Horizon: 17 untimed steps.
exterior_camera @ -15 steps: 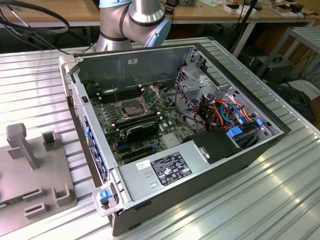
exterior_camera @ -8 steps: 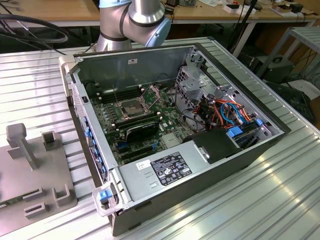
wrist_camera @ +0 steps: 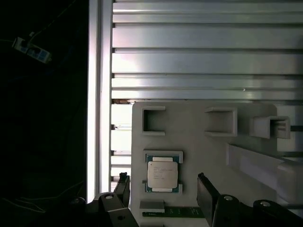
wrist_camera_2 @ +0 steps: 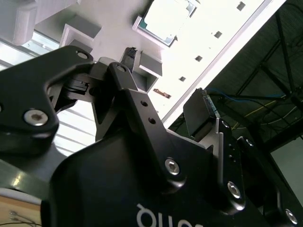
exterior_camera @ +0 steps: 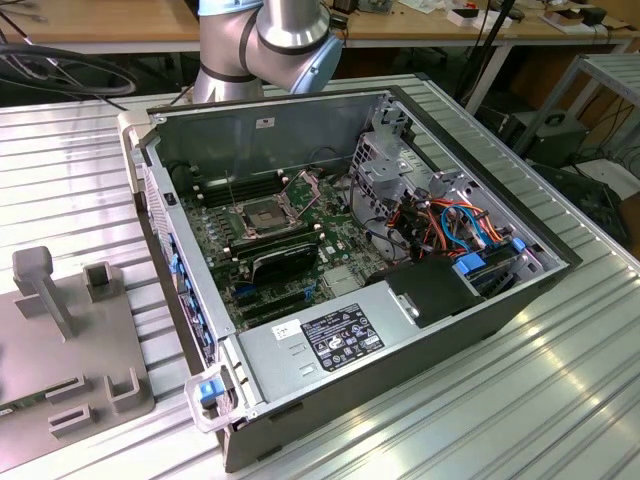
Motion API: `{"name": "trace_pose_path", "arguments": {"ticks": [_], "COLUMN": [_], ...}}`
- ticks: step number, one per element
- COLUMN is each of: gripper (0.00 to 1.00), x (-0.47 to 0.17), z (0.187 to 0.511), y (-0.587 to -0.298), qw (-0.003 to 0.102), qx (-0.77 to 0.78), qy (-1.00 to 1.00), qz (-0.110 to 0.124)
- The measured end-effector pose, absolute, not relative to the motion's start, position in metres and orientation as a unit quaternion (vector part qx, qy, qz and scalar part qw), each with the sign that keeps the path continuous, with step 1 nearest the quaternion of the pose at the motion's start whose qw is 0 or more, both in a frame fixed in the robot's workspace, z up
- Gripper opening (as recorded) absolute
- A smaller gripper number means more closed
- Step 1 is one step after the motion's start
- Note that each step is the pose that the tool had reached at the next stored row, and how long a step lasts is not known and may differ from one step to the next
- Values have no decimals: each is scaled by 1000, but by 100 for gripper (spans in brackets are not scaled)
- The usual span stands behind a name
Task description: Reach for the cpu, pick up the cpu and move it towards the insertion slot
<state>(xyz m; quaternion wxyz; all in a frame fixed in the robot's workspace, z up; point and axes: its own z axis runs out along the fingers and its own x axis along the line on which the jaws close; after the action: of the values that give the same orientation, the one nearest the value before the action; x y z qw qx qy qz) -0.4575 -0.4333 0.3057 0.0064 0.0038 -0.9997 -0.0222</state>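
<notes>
The cpu [wrist_camera: 162, 174] is a small square chip with a pale metal face. It lies flat in a holder on a grey fixture plate [wrist_camera: 189, 137] and also appears in the second wrist view [wrist_camera_2: 163, 21]. My gripper [wrist_camera: 164, 194] hangs above it, open, with one black finger [wrist_camera: 122, 187] on each side of the chip and nothing held. Its fingers [wrist_camera_2: 203, 111] stand wide apart in the second wrist view too. The insertion slot [exterior_camera: 262, 215], a shiny-framed square socket, sits on the motherboard inside the open computer case [exterior_camera: 470, 330].
The arm [exterior_camera: 265, 40] rises behind the case. A black block [exterior_camera: 285, 258], memory slots, a drive cage [exterior_camera: 385, 165] and cables [exterior_camera: 450, 220] crowd the case. The grey fixture plate [exterior_camera: 70, 340] carries upright brackets [wrist_camera: 221, 121]. Everything stands on a ribbed aluminium table [exterior_camera: 560, 400].
</notes>
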Motion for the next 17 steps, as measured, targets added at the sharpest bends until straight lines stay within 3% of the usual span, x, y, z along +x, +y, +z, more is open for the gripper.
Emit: {"name": "trace_pose_path", "arguments": {"ticks": [17], "gripper": [68], "x": [-457], "z": [299], "y": [-434], "qw": [6], "qx": [4], "qy": [-1000], "qz": [-22]}}
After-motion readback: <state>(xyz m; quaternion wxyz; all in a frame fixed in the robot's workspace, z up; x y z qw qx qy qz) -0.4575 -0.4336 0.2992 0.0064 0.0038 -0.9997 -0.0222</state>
